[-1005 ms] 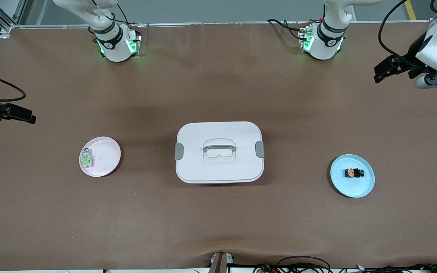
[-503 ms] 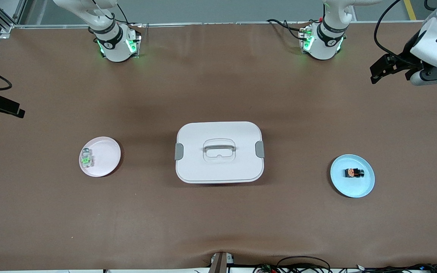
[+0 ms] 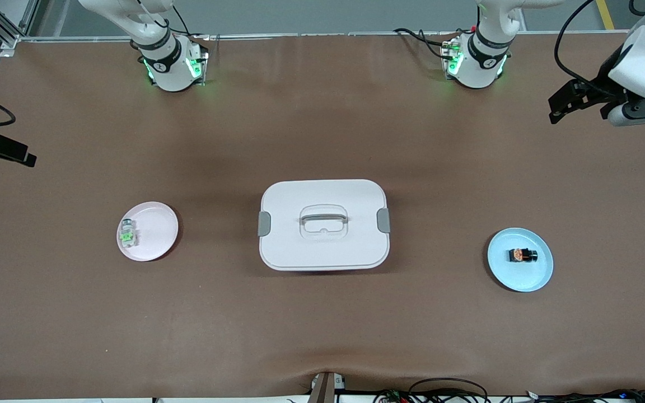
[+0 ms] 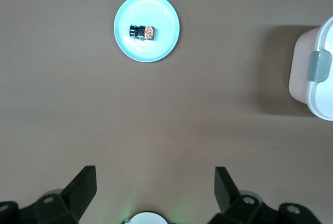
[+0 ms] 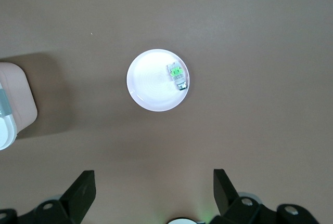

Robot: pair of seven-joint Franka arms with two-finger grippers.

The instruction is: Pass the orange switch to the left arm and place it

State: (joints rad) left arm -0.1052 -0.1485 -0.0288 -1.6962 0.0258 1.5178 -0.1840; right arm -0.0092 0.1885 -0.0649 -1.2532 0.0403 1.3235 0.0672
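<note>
Orange-centred tiny black switch sits on my round pale-blue plate, beside the white lidded plastic box. Both end effectors, left and right, hover spread wide, empty, above the brown surface.

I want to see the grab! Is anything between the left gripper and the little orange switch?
Nothing visible. The left gripper hangs open over bare table, and the orange switch lies uncovered on its blue plate. The box sits toward the table's middle.
</note>
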